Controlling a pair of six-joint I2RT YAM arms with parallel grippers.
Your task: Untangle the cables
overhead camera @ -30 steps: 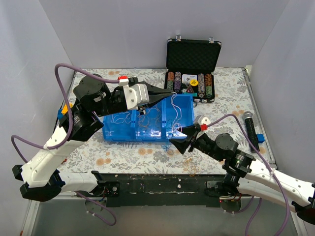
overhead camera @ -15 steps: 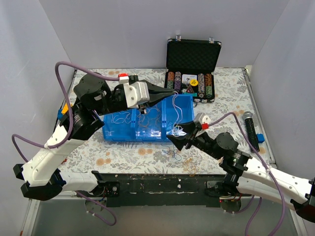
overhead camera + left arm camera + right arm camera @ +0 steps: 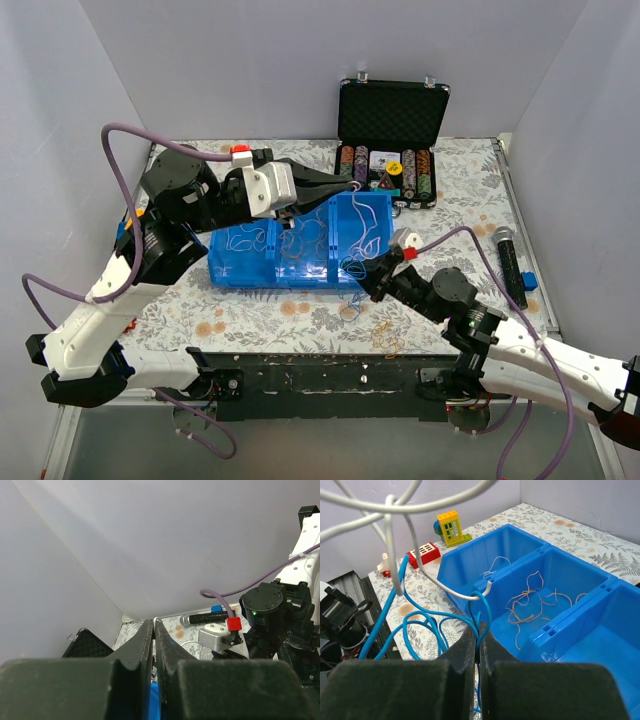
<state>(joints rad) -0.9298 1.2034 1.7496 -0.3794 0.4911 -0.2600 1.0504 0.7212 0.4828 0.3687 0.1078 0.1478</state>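
The cables hang as a tangle of white and blue wire (image 3: 356,256) over the right end of the blue bin (image 3: 232,268). My left gripper (image 3: 352,189) is shut above the bin's far right corner. A white cable end (image 3: 158,617) pokes out of its tips (image 3: 153,623). My right gripper (image 3: 369,278) sits at the bin's near right corner, shut on a blue cable loop (image 3: 485,611) just above its tips (image 3: 479,636). A white cable (image 3: 436,585) crosses that loop. More blue loops (image 3: 420,625) trail down to the table (image 3: 350,306).
The bin (image 3: 600,625) has three compartments, with loose yellow-orange wires (image 3: 530,597) in the middle one. An open poker-chip case (image 3: 390,120) stands at the back. A black torch (image 3: 508,262) lies at the right. Toy bricks (image 3: 449,527) and a small wire pile (image 3: 390,342) lie on the table.
My right gripper has closed on the blue loop. The left arm has shifted slightly up and left, still shut.
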